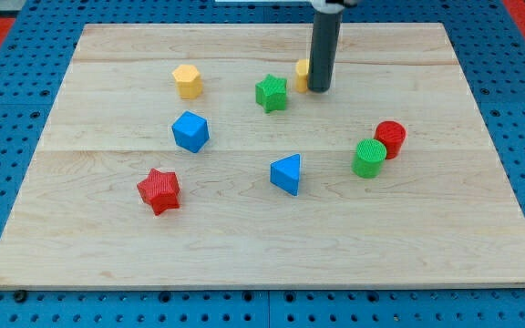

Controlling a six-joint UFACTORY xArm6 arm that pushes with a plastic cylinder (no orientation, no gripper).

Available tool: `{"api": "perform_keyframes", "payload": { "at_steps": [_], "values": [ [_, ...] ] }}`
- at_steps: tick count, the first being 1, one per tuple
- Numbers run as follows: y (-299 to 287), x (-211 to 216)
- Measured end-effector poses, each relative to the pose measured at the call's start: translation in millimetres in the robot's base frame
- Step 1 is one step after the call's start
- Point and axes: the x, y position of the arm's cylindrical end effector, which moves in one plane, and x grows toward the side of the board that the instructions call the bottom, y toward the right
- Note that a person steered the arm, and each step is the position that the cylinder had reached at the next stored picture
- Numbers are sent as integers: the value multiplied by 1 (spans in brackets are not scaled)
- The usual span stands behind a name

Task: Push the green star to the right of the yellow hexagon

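Wooden tabletop point(244, 228); my tip point(321, 89) down, upright, right of green star point(271, 93), beside a half-hidden yellow block point(303, 73); yellow hexagon point(188, 81) further left; no end effector to judge.

green star point(271, 93) lies at the view's right of yellow hexagon point(188, 81) (well apart), my tip point(321, 89) just beyond.

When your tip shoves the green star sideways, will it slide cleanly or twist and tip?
The green star sits low and flat on the smooth wooden board, so it will probably slide, not tip. Its points may make it twist under an off-centre push. My tip is at its right, apart from it.
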Motion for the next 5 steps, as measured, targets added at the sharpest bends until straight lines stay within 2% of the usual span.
{"api": "perform_keyframes", "payload": {
  "at_steps": [1, 2, 3, 5],
  "values": [
    [17, -14],
    [21, 41],
    [-1, 68],
    [-45, 51]
  ]
}}
